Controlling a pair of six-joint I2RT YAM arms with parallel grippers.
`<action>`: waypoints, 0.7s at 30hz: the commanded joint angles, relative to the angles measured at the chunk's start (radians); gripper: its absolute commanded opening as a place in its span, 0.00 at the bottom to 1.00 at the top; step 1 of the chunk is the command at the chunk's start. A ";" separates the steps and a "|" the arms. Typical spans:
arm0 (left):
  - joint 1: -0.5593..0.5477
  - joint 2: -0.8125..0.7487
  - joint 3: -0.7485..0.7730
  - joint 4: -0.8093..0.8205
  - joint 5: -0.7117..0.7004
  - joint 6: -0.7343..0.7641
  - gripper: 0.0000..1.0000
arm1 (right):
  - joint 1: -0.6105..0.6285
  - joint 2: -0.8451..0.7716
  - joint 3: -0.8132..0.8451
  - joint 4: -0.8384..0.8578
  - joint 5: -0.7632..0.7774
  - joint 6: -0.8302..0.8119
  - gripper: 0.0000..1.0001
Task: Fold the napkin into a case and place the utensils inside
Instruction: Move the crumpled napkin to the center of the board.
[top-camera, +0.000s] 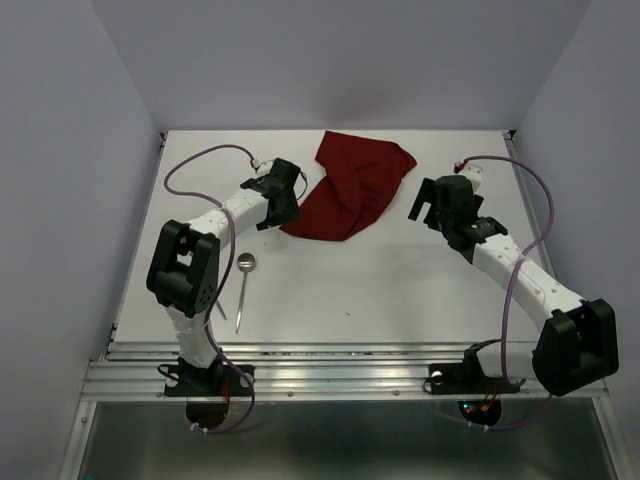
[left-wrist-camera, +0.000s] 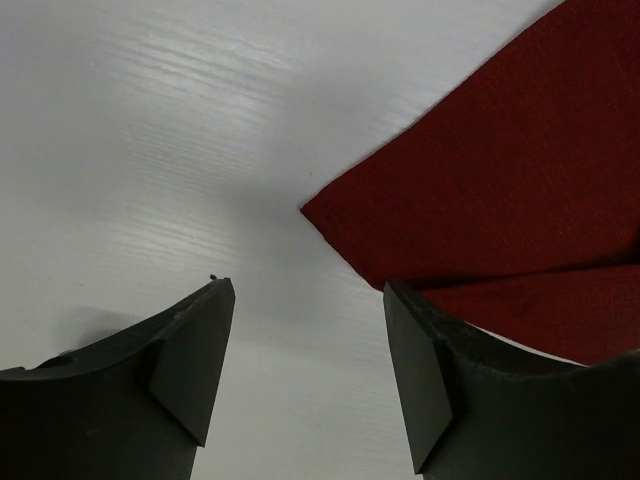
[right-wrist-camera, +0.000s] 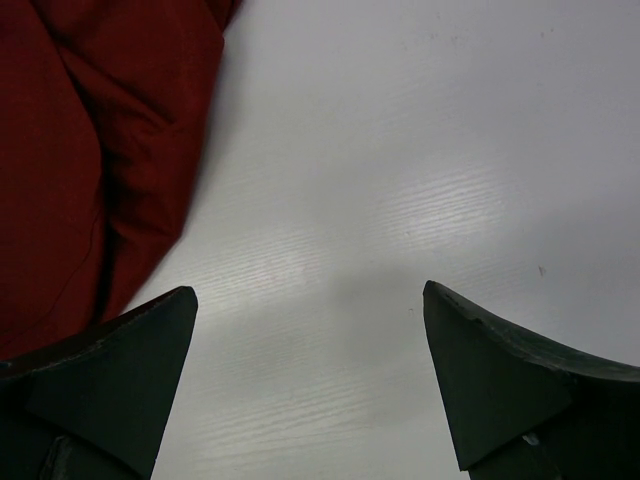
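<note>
Utensils (top-camera: 245, 263) lie at 8 o'clock on the tabletop (top-camera: 400, 290), apart from the cloth. Left pincer (top-camera: 282, 214), open and empty, sits at the 8 o'clock corner of the crumpled napkin (top-camera: 350, 195), apparently positioned to grip it. Right pincer (top-camera: 424, 212), fully open, stands at the napkin's 3 o'clock.

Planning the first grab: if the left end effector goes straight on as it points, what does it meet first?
Probably the napkin: its pointed corner lies straight ahead of the open left end effector. Height is unclear, so it might touch bare table just short of that corner.
</note>
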 joint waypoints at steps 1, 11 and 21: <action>-0.005 0.023 -0.030 0.036 0.038 -0.098 0.73 | -0.003 -0.041 -0.011 0.065 -0.024 -0.018 1.00; -0.047 0.141 0.028 0.002 0.063 -0.234 0.68 | -0.003 -0.072 -0.040 0.067 -0.034 -0.018 1.00; -0.052 0.188 0.044 0.031 0.046 -0.297 0.61 | -0.003 -0.077 -0.037 0.065 -0.041 -0.028 1.00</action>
